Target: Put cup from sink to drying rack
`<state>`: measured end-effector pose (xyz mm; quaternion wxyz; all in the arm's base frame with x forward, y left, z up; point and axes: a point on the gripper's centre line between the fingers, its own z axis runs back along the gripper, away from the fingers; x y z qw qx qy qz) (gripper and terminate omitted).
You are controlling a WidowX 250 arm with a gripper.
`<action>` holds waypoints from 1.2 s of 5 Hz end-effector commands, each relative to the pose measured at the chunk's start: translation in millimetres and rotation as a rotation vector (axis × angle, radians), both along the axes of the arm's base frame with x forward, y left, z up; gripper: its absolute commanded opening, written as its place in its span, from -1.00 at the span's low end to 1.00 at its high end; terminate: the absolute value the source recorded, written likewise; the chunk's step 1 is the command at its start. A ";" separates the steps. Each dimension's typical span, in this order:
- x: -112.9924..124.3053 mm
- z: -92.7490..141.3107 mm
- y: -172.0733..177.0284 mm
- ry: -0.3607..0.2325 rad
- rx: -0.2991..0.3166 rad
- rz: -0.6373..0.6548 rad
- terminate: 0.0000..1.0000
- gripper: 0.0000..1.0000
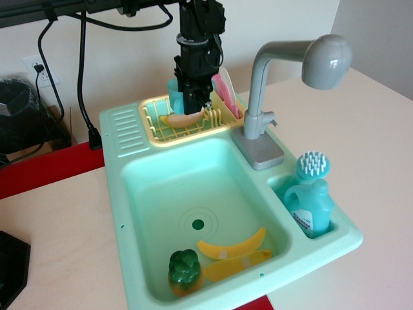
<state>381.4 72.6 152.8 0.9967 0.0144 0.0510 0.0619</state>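
Pinching the small teal-blue plastic cup point(174, 95), the black pincer point(191, 101) hangs above the far end of the pale-yellow plastic grid drying rack point(157, 130), which sits at the far edge of the mint-green toy plastic sink point(122, 194) on the pale wooden desk point(58, 226). Only a slice of the cup shows at the left of the pincer, upright as far as one can tell, and whether its base touches the rack grid or hovers just over it is hard to make out from this angle. A yellow banana-shaped toy point(184, 118) lies in the rack just beneath the pincer, and pink and white utensils point(224, 90) stand at the rack's right end beside the grey faucet point(293, 71). The deep basin holds only a dark green pepper-shaped toy point(184, 270) and yellow curved pieces point(233, 252) at its near end, so the lift out of the sink looks done. What seems left is setting the cup down clear of the banana toy, letting go, and backing the arm away.
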 end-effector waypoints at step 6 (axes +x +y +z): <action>-0.8 -33.5 18.8 0.045 0.018 0.049 -1.00 1.00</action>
